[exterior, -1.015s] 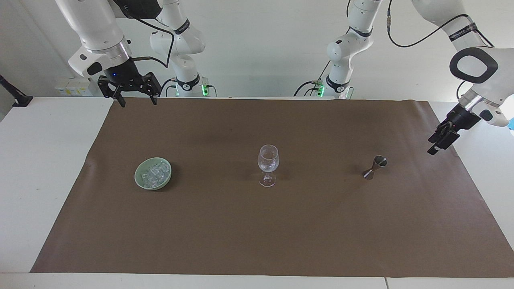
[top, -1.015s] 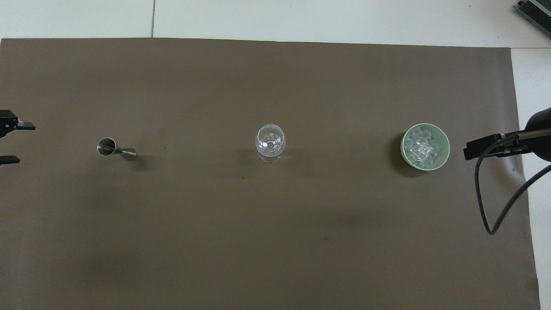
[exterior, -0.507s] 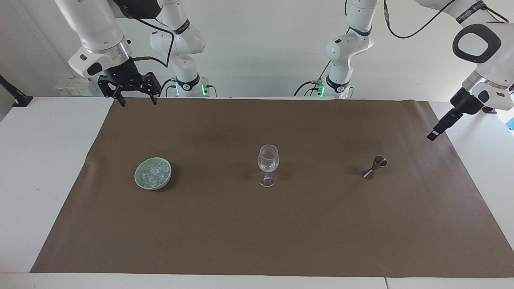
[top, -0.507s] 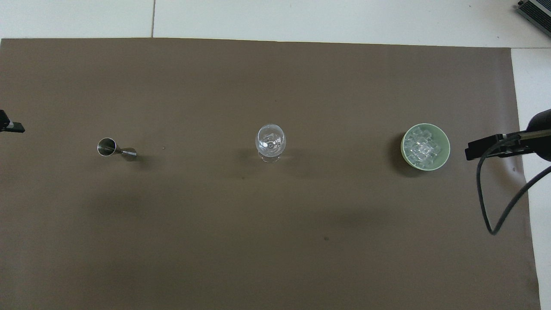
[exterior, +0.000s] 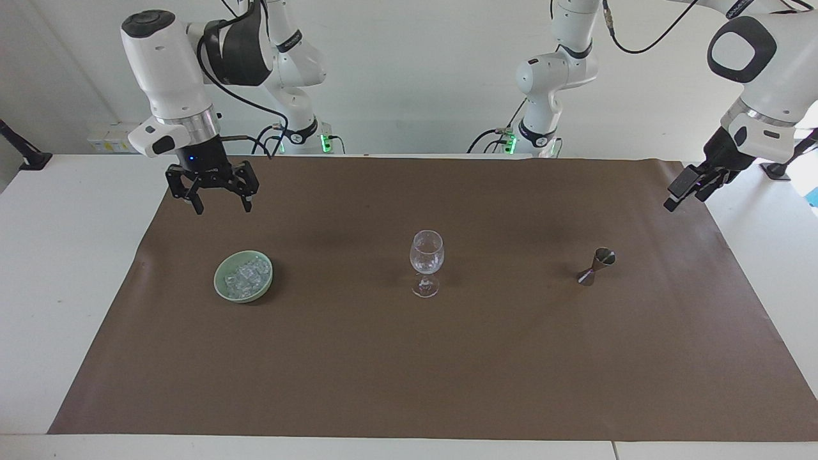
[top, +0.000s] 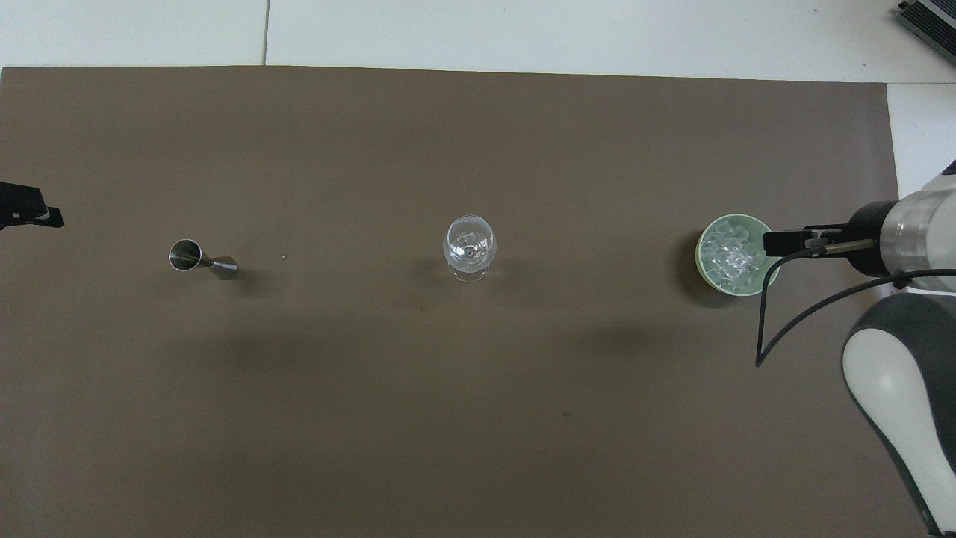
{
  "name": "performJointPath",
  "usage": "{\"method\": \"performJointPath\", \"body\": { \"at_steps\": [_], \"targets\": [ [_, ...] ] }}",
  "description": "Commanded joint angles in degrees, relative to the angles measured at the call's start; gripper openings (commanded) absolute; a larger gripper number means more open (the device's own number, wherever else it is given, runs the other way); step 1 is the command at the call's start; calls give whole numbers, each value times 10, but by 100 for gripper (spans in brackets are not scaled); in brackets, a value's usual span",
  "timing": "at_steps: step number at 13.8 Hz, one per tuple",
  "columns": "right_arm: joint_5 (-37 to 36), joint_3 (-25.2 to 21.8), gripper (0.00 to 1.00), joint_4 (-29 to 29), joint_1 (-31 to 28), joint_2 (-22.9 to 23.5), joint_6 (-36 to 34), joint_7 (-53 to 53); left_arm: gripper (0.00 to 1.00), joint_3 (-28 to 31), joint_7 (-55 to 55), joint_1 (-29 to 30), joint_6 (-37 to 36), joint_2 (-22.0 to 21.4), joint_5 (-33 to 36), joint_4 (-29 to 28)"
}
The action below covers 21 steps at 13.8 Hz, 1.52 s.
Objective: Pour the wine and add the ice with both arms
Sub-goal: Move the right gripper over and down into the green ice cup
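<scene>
Both grippers up, empty: right gripper (exterior: 222, 206) over mat (exterior: 409, 358) nr ice (exterior: 246, 276), left gripper (exterior: 687, 188) mat edge

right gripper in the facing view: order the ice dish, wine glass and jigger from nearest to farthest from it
From the right gripper, open over the mat:
1. Ice dish, at the right arm's end, holding the ice.
2. Wine glass, mid-table.
3. Jigger, toward the left arm's end.

Clear ice (exterior: 246, 277) chunks heaped in green dish (exterior: 223, 289)
</scene>
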Motion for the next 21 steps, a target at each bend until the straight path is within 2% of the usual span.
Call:
{"method": "performJointPath", "body": {
  "at_steps": [1, 5, 8, 9, 11, 15, 21],
  "targets": [
    [-3, 4, 100, -49, -26, 14, 67, -14, 100, 42, 36, -56, -38, -3, 19, 25],
    [-3, 4, 100, -61, -33, 92, 152, -11, 100, 37, 77, -74, -95, -3, 59, 73],
    [-3, 4, 100, -62, -37, 155, 215, -10, 100, -3, 83, -54, -142, -5, 59, 84],
    [-3, 4, 100, -70, -36, 156, 216, -9, 100, -12, 81, -54, -165, -8, 59, 84],
    [-3, 5, 86, -74, -36, 155, 212, -9, 100, -23, 78, -55, -158, -33, 56, 55],
    [-3, 5, 0, -73, -36, 153, 197, -16, 100, -23, 75, -63, -152, -41, 56, 41],
    [-3, 5, 0, -66, -31, 140, 178, 9, 100, -20, 91, -58, -156, -39, 52, 48]
  ]
}}
